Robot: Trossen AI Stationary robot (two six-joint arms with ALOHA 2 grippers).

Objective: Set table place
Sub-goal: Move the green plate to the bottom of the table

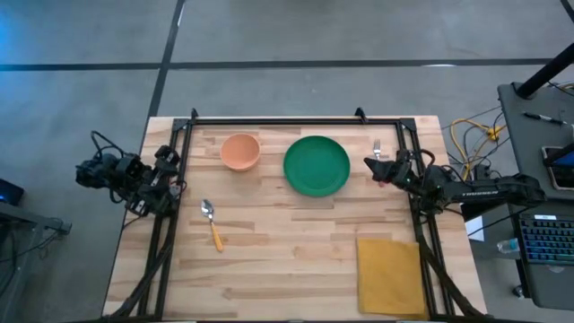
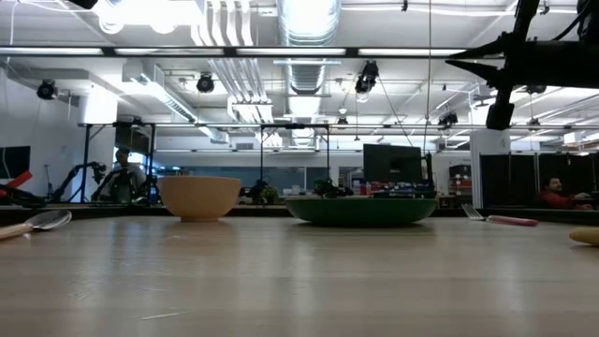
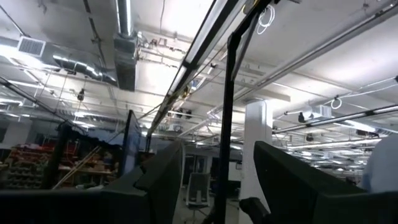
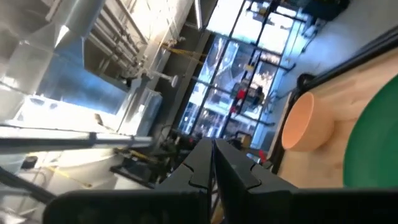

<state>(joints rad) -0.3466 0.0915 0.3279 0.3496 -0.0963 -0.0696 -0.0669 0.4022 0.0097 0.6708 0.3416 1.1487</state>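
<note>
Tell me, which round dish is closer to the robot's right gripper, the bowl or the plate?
The green plate. It lies just beside the right gripper, while the smaller peach bowl sits on the plate's far side.

Light plank table (image 1: 296, 269), bowl (image 1: 240, 152), plate (image 1: 317, 165), spoon (image 1: 213, 224), fork (image 1: 378, 150), napkin (image 1: 390, 274)

Green plate (image 1: 317, 165), peach bowl (image 1: 240, 152), mustard napkin (image 1: 390, 274)

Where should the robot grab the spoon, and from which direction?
Probably the orange handle of the spoon, about midway, coming straight down from above. It lies flat on the table, alone, with the metal scoop pointing toward the bowl; the handle is the long straight part, so fingers can close across its narrow width. The left gripper is nearer; the right gripper is beyond the plate.
</note>
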